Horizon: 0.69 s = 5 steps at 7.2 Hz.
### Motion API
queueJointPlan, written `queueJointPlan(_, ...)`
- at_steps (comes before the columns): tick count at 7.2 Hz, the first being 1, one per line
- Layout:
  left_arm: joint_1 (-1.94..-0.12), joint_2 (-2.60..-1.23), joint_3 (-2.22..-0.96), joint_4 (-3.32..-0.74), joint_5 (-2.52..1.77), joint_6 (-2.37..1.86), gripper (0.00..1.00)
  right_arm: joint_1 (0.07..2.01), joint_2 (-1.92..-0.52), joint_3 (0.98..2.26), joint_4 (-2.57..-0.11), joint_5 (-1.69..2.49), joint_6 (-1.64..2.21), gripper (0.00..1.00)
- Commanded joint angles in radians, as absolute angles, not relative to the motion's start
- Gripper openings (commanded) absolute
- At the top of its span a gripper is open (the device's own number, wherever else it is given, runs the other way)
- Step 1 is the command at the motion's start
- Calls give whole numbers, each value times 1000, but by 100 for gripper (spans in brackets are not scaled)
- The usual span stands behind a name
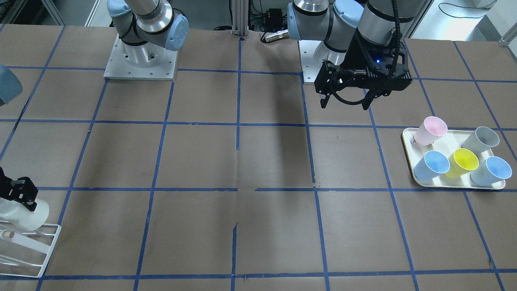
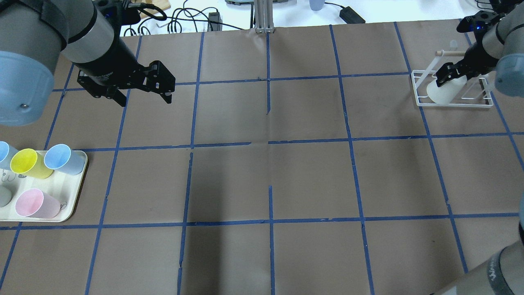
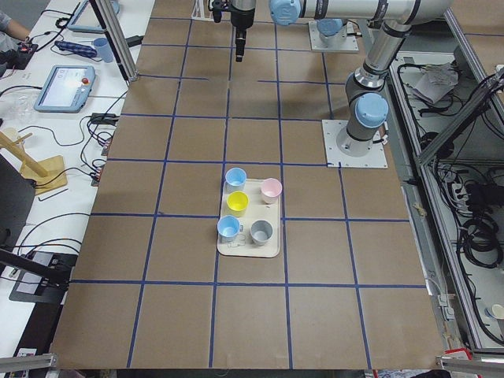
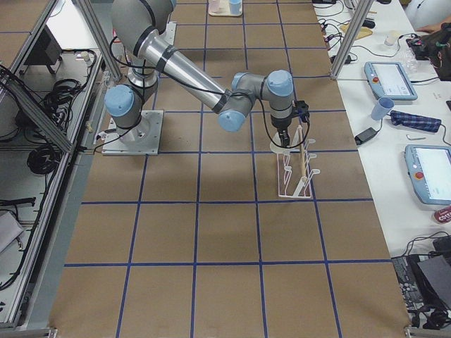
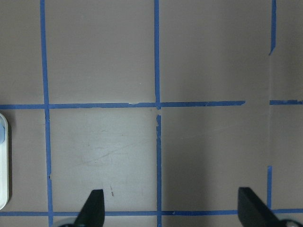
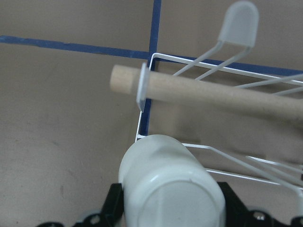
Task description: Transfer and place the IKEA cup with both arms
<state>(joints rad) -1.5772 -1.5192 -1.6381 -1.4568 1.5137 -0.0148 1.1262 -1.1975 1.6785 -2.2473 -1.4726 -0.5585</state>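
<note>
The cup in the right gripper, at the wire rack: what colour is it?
The cup is plain white; best seen in the right wrist view.

The tabletop [image 1: 202, 153] was brown, crossed by a grid of blue tape lines. The IKEA cup [image 2: 444, 93] was plain white, as was the wire rack [image 2: 454, 105], whose dowel [image 6: 213, 92] was pale wood. The tray [image 1: 456, 184] was cream. Its cups were a pink cup [image 1: 431, 130], a grey cup [image 1: 481, 138], a yellow cup [image 1: 463, 161], a light blue cup [image 1: 433, 165] and a second light blue cup [image 1: 492, 170]. The left tool [image 1: 345, 106] and the right tool [image 2: 449, 78] were black, the left showing a small blue light. The left arm [image 1: 379, 24] and the right arm [image 1: 151, 18] were silver-grey with light blue joint caps.
</note>
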Motion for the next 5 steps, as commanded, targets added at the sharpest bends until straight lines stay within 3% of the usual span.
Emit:
queueJointPlan(1, -1574, -1522, -1635, -1459, 1480, -15, 100, 1126, -1207, 1669, -2232, -1476, -558, 22)
queueJointPlan(5, -1522, -1529, -1640, -1470, 1428, 91, 100, 1126, -1288, 1598, -2041, -1525, -558, 17)
